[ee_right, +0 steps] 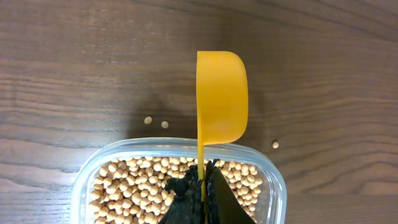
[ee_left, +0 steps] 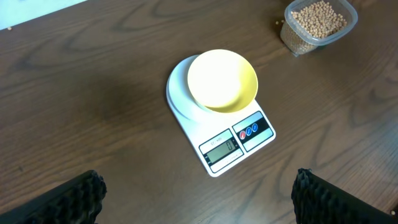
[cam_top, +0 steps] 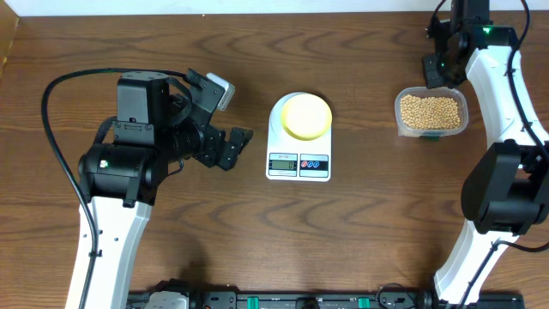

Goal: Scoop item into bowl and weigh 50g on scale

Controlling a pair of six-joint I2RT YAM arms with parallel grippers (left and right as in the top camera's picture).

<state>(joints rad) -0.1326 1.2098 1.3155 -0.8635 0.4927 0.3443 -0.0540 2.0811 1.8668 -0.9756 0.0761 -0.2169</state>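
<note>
A dark brown wood-grain desk (cam_top: 360,240) carries everything. Near its middle, somewhat toward the far edge, sits the white scale (cam_top: 298,163), its grey display (cam_top: 283,165) and its red and blue buttons (cam_top: 314,164) facing the near edge. The pale yellow bowl (cam_top: 307,117) stands upright on the round platform and looks empty in the left wrist view. Toward the right edge, well apart from the scale, a clear plastic container (cam_top: 400,112) holds the tan beans (cam_top: 431,110), which cover its bottom. Three loose beans lie on the desk just outside the container's rim.

The left gripper (cam_top: 225,118) hangs left of the scale with its jaws spread wide, grasping nothing and touching nothing; its camera looks over the scale and bowl.

The right gripper (ee_right: 201,180) is above the container, clenched tight on the thin handle of a bright yellow scoop (ee_right: 222,96). The scoop is turned on its edge, its cup reaching past the container's rim over bare desk; whether it holds any beans cannot be told
</note>
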